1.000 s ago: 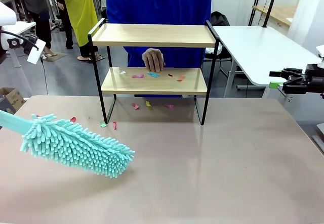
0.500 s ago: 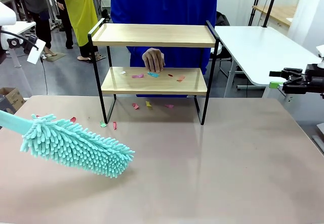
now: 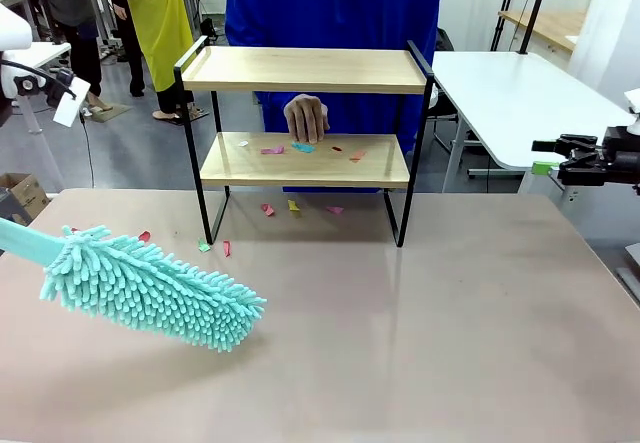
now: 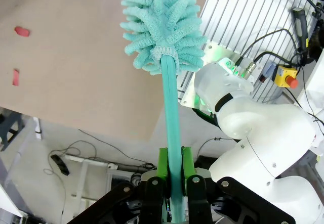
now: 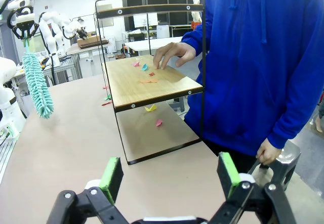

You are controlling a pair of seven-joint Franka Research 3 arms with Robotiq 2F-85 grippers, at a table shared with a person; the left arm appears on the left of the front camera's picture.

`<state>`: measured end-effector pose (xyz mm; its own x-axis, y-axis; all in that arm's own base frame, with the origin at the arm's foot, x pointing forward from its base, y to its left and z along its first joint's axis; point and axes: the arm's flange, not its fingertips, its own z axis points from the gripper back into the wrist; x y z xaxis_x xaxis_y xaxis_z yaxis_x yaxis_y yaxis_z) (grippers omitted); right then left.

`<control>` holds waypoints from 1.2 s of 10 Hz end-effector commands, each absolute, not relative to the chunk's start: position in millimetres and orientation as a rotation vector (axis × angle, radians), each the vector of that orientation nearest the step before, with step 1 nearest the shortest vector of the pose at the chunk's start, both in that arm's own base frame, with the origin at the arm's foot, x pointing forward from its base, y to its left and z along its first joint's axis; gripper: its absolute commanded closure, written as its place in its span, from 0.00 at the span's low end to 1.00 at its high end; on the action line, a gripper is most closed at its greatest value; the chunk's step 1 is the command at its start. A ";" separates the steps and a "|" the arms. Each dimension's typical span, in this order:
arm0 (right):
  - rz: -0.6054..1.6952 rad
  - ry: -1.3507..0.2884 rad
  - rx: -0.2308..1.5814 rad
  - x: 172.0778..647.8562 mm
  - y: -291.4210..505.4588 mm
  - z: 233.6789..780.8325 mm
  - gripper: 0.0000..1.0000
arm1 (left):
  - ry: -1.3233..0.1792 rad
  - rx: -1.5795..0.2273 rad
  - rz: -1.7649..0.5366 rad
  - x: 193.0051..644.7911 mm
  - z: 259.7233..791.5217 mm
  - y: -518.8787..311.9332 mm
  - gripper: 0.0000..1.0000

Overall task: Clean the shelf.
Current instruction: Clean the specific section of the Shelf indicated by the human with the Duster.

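Beige worktop (image 3: 450,313), white table (image 3: 500,93) behind it on the right. The shelf (image 3: 305,70) stood at the far middle of the worktop, with a person (image 3: 330,3) in a blue hoodie right behind it. The person's hand (image 3: 306,118) reached in between the two boards, fingertips down on the lower board (image 3: 380,168) beside a teal scrap (image 3: 302,147). More coloured paper scraps (image 3: 272,150) lay on that board, others on the worktop under the shelf and by its left front leg.

Robot's left hand (image 4: 172,166) was pinched on the handle (image 4: 171,113) of a fluffy teal duster (image 3: 150,288). Duster head was tilted low over the near-left worktop, well apart from the shelf. Couldn't tell if it touched the surface.

Robot's right hand (image 5: 169,176) was spread wide with nothing between the pads, out past the worktop's right edge.
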<state>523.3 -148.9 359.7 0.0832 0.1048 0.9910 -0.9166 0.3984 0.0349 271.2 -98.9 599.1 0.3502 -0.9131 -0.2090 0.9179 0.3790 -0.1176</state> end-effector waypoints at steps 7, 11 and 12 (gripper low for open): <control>0.915 -1.221 0.839 524.5 -147.1 364.2 0.00 | 0.168 -0.125 -1.149 280.3 603.9 -107.9 0.87; 0.915 -1.221 0.839 524.5 -147.1 364.2 0.00 | -0.028 -0.334 -0.997 283.7 615.8 -157.7 0.87; 0.915 -1.221 0.839 524.5 -147.1 364.2 0.00 | -0.099 -0.339 -0.921 280.5 620.3 -173.0 0.87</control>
